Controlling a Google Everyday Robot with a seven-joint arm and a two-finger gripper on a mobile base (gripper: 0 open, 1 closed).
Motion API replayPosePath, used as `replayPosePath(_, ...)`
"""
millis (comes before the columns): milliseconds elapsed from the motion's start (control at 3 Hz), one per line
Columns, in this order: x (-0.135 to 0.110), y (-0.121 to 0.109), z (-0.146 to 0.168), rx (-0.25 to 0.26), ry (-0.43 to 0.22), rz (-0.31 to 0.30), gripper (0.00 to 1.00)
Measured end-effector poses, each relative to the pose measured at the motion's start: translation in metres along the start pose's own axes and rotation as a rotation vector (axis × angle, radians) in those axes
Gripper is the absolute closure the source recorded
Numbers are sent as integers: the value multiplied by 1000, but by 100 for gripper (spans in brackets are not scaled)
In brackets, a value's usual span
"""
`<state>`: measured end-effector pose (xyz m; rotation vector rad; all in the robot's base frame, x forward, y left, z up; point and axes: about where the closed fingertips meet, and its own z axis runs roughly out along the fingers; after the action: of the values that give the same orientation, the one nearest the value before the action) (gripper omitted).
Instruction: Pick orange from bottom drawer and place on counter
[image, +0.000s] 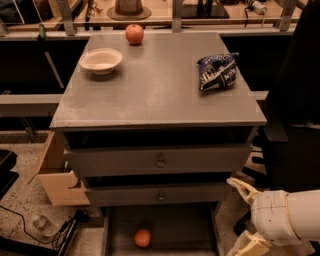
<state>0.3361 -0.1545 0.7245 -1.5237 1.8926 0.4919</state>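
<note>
The orange lies on the floor of the pulled-out bottom drawer, near its front left. The counter is the grey cabinet top above. My gripper is at the lower right, beside the drawer's right side and roughly level with it, well right of the orange. Its two pale fingers are spread apart and hold nothing. The white arm behind it runs off the right edge.
On the counter stand a white bowl, a red apple and a dark blue chip bag. Two knobbed drawers are shut. A cardboard box and cables lie left; a black chair stands right.
</note>
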Motion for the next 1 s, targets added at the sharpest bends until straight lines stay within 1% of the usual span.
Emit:
replayPosePath(333, 0, 0, 0, 0, 0, 0, 0)
replayPosePath(667, 37, -14, 24, 14, 38, 10, 0)
replayPosePath(1000, 112, -34, 58, 21, 100, -26, 0)
